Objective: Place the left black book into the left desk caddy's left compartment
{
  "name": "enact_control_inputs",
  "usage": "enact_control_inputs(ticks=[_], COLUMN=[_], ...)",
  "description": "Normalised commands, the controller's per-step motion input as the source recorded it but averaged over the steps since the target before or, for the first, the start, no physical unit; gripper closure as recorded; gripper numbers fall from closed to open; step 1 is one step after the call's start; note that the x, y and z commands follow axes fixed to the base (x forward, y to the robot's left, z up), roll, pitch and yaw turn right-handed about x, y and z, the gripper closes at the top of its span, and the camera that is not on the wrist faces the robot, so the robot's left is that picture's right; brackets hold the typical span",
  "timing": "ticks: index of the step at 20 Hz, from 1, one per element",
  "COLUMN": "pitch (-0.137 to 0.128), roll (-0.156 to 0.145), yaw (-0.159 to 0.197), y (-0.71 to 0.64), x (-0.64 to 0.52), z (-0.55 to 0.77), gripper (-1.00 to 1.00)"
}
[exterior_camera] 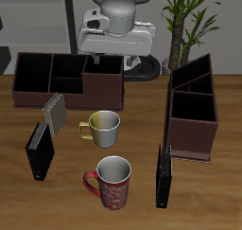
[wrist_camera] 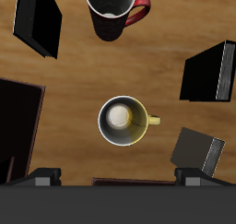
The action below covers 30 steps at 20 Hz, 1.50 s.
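Note:
The right black book [exterior_camera: 164, 177] stands upright near the table's front edge, seen nearly edge-on, just in front of the right desk caddy [exterior_camera: 194, 111], a dark maroon box with slanted dividers. In the wrist view the book [wrist_camera: 37, 23] and a part of that caddy [wrist_camera: 17, 126] also show. My gripper [exterior_camera: 115, 54] hangs high over the back of the table, above the wide caddy and far from the book. It is open and empty, and its fingertips [wrist_camera: 44, 177] stand wide apart.
A wide maroon caddy [exterior_camera: 66, 78] stands at the back. A second black book [exterior_camera: 40, 150] and a smaller grey book [exterior_camera: 54, 114] stand beside it. A yellow mug [exterior_camera: 104, 128] and a red patterned mug [exterior_camera: 112, 182] sit mid-table. A plant [exterior_camera: 189, 16] stands behind.

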Motion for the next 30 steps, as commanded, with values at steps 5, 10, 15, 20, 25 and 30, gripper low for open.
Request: enact_control_inputs(ticks=[5,10,15,20,25,30], pitch=[-0.030,0.005,0.008,-0.009,-0.038,-0.027], roll=[-0.001,0.031,0.082,0.070,-0.028,-0.012], yaw=[0.005,0.028,0.000,0.035,-0.009,-0.031], y=[0.30,0.30,0.29,0.20,0.04,-0.03], x=[0.37,0.35,0.56,0.54,0.44,0.41], z=[0.07,0.01,0.03,-0.02,-0.04,-0.17], gripper=[-1.00,-1.00,-1.00,-1.00,-1.00,-1.00])
